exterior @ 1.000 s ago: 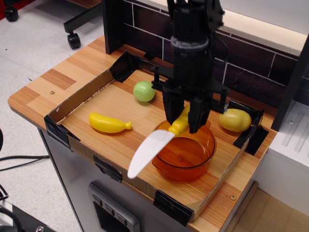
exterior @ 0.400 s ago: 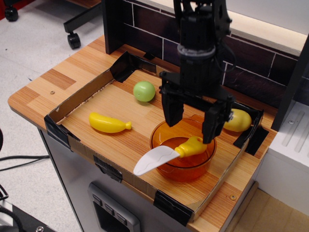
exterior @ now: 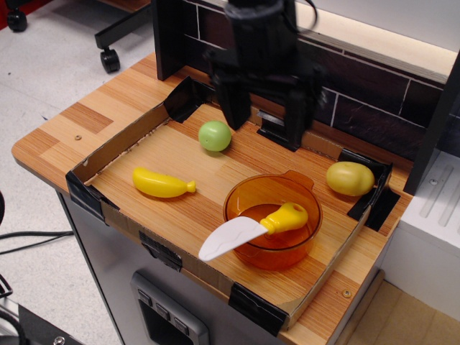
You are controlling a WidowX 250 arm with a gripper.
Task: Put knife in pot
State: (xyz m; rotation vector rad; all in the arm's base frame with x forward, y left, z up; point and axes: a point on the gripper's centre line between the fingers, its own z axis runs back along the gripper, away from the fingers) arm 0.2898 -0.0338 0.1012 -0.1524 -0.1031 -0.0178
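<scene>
A wooden tabletop (exterior: 65,129) carries a shallow cardboard tray (exterior: 108,154) backed by a dark brick-pattern wall. At the tray's left lies a yellow toy banana (exterior: 162,182), with a green ball (exterior: 214,136) further back. Above the ball's right hangs the black gripper (exterior: 264,116), released and empty. The knife (exterior: 253,228) rests with its yellow handle inside the orange pot (exterior: 272,219), white blade overhanging the rim. A yellow lemon (exterior: 350,178) sits rightmost.

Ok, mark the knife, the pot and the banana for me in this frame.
knife (exterior: 286,218): main camera view, on its yellow handle inside the pot.
pot (exterior: 248,193): main camera view, on the orange rim at the back left.
banana (exterior: 159,182): main camera view, on the middle of its yellow body.
</scene>
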